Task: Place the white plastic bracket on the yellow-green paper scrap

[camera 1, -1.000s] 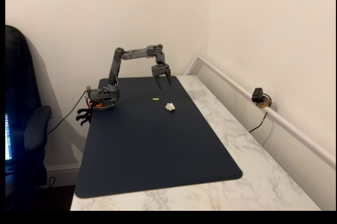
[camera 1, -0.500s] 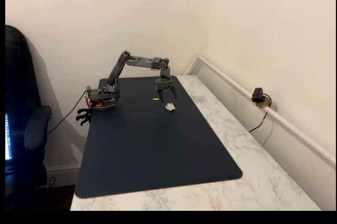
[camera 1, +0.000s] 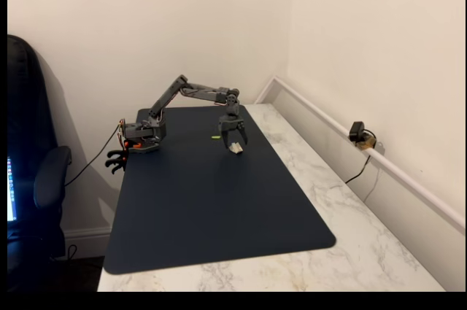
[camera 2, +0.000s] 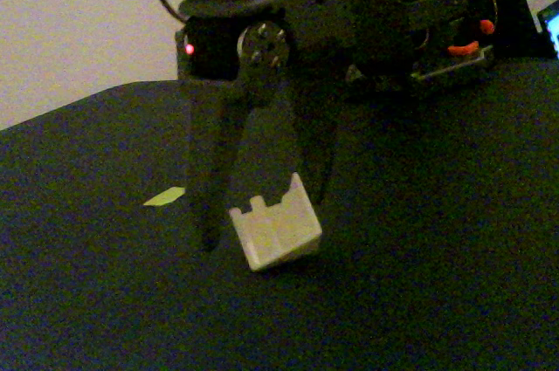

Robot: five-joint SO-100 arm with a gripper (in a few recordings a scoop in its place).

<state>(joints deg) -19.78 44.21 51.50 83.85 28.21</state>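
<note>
The white plastic bracket (camera 2: 276, 228) is seen on the dark mat (camera 1: 219, 208) near its far edge, between the spread, empty fingers of the gripper (camera 2: 262, 214); the yellow-green paper scrap (camera 2: 164, 197) lies just beside, apart.

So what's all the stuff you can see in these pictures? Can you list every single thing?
White plastic bracket: one, off-white, on the mat between the open fingers.
Yellow-green paper scrap: one, flat on the mat, left of the bracket in the close fixed view.
Mat: one, dark blue, on the table.
Table: one, white marble look.
Webcam: one, black, by the right wall rail.
Chair: one, dark, far left.
Arm: one, grey, base at the mat's back left.
Gripper: one, dark, open, straddling the bracket.
</note>
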